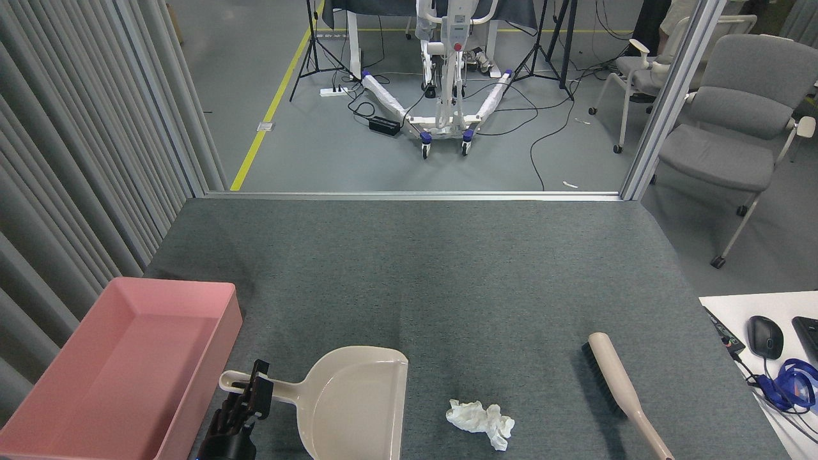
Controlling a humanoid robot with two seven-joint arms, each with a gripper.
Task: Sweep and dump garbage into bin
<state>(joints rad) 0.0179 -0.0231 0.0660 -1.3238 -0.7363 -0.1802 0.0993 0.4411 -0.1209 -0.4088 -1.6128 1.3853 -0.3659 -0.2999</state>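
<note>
Head view: little is done; the garbage (480, 422) lies unswept on the tabletop (447, 275), well right of the left gripper (250, 397), whose jaws sit at the dustpan (354, 399) handle, though I cannot tell whether they are clamped; the bin (160, 300) left of them is bare; the wad's long axis runs left-right; the brush (617, 383) lies farther right; right gripper unseen

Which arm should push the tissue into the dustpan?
Right, likely: the brush lies right of the garbage, and the left gripper is already at the dustpan handle.
</note>
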